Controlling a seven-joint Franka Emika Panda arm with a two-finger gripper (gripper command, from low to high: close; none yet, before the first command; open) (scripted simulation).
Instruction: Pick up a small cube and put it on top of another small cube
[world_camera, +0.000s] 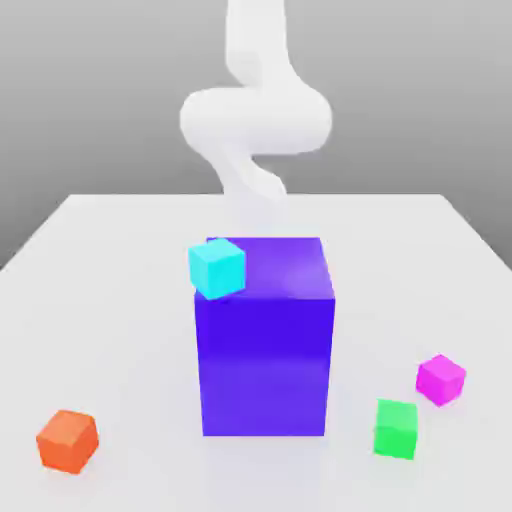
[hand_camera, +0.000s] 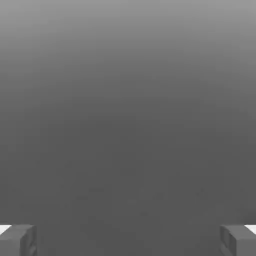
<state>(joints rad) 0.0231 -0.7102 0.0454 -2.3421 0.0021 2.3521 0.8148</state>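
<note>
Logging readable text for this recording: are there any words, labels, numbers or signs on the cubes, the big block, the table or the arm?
None. The magenta cube, green cube, orange cube, cyan cube, blue-violet block, table and arm are all plain.

A cyan cube (world_camera: 217, 268) sits on the big blue block's (world_camera: 265, 360) top corner, with orange (world_camera: 68, 441) and green (world_camera: 396, 429) cubes on the white counter (world_camera: 120, 330).
</note>
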